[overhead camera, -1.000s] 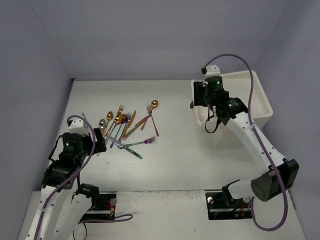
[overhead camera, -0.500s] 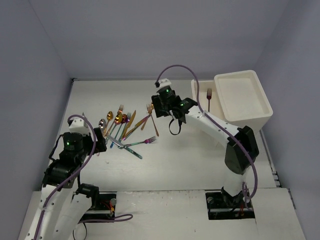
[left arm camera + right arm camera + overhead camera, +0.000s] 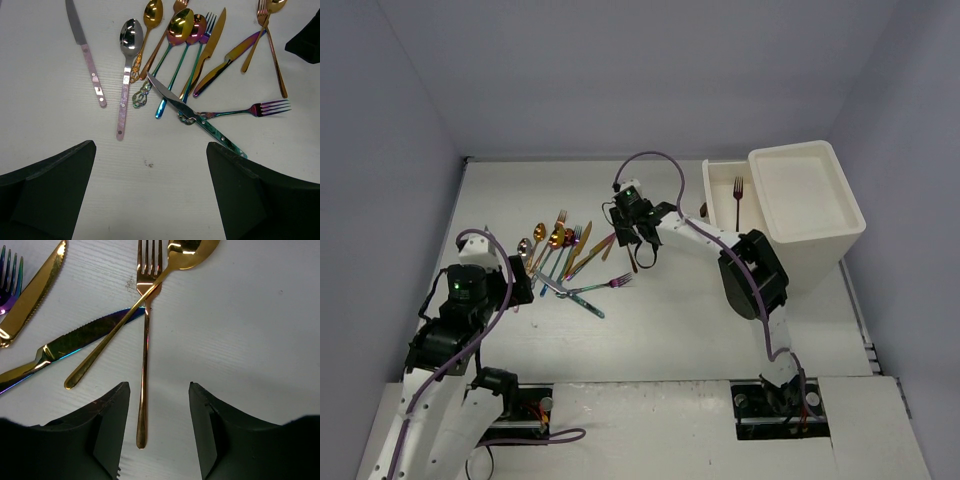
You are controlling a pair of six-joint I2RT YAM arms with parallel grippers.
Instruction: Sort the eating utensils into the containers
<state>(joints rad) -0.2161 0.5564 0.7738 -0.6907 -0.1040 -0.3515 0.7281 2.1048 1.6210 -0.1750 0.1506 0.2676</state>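
This looks like a robotics lab, set up as a small test cell. A white table (image 3: 660,330) is closed in on the left, far and right sides by plain grey-lilac walls (image 3: 620,80). Two robot arms, the left arm (image 3: 460,300) and the right arm (image 3: 752,275), are bolted on black base plates (image 3: 750,428) at the near edge, with purple cables (image 3: 507,283) looping along them. Forks, spoons and knives (image 3: 570,255) lie loose on the bare table top at the left, and a white plastic drawer unit (image 3: 805,200) stands at the far right.

White wood-grain table (image 3: 670,330), pale lilac walls (image 3: 620,70) on three sides
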